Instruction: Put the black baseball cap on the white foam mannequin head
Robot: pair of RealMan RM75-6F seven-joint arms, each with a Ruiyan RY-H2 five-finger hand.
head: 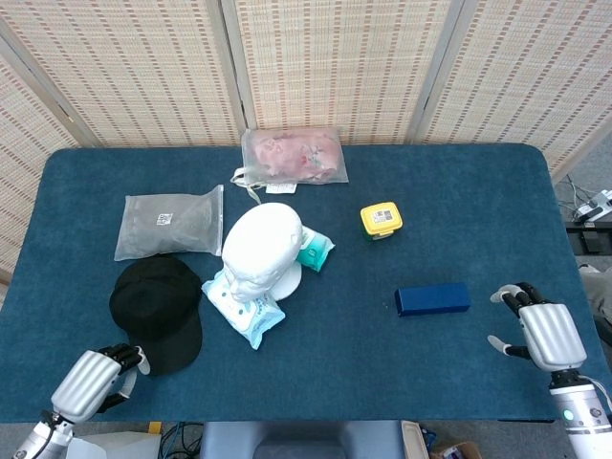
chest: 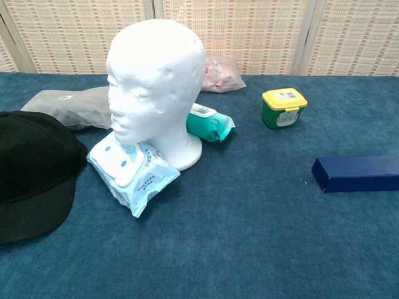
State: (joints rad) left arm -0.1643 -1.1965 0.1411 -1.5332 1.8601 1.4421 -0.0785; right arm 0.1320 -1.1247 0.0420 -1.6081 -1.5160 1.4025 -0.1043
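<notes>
black cap: cut off in chest view | left hand: fingers curled, empty | right hand: fingers apart

**Cap beside the mannequin head, both hands at the near edge**

Your black baseball cap lies on the blue desk, just left of the white foam mannequin head, which stands upright with its crown bare. Your left robot hand sits close to the cap's brim, holding nothing. Your right robot hand rests well apart, near the dark blue box, fingers spread and holding nothing.
</notes>
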